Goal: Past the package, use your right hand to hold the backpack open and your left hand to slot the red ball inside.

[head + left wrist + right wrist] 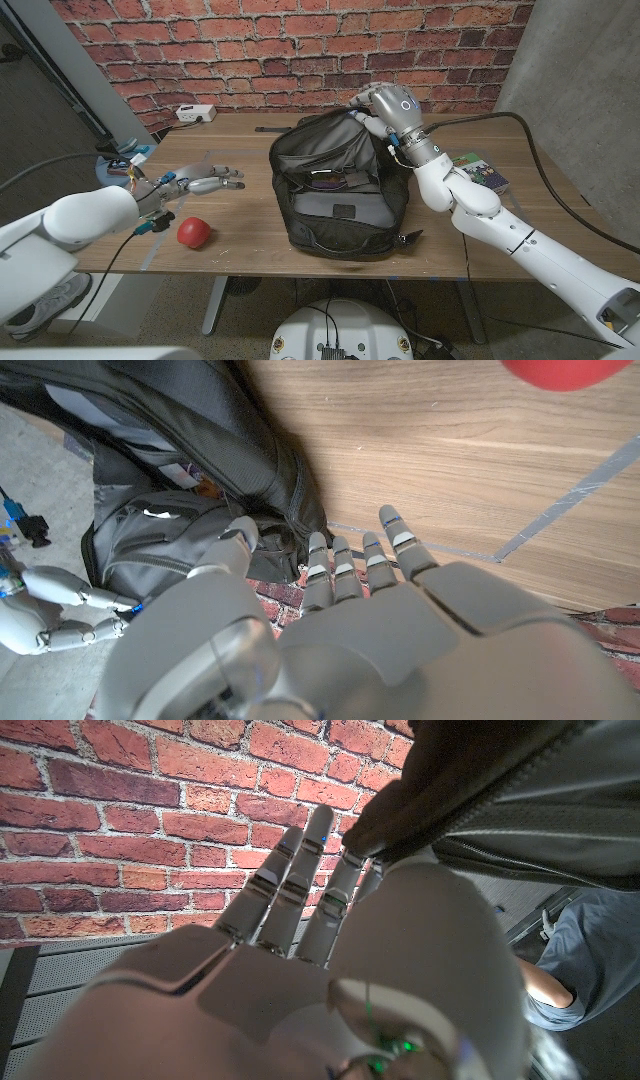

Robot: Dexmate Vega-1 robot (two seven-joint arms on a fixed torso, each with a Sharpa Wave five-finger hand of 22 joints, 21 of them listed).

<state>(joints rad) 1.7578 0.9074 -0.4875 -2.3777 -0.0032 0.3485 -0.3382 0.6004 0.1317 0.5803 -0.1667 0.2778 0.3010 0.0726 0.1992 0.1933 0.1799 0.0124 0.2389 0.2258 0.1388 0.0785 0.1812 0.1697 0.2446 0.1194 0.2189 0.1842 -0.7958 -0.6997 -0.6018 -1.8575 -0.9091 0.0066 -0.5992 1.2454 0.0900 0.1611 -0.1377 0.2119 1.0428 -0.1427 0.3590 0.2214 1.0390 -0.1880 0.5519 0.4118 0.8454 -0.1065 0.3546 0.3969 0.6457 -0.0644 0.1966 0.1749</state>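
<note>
The black backpack (340,195) lies in the middle of the table with its mouth gaping. My right hand (388,108) grips its far top rim and holds it up; the rim (500,790) sits between thumb and fingers. The red ball (194,232) rests on the table left of the backpack, near the front edge. My left hand (205,183) hovers just behind the ball, holding nothing, fingers spread and pointing at the backpack. Past my left hand (340,620) I see the backpack (190,480), the ball (560,370) and my right hand (50,610).
A green and purple package (482,173) lies on the table right of my right arm. A white power strip (195,113) sits at the back left, small items (130,155) at the left edge. Grey tape lines (560,510) mark the wood. A person's jeans (575,950) are nearby.
</note>
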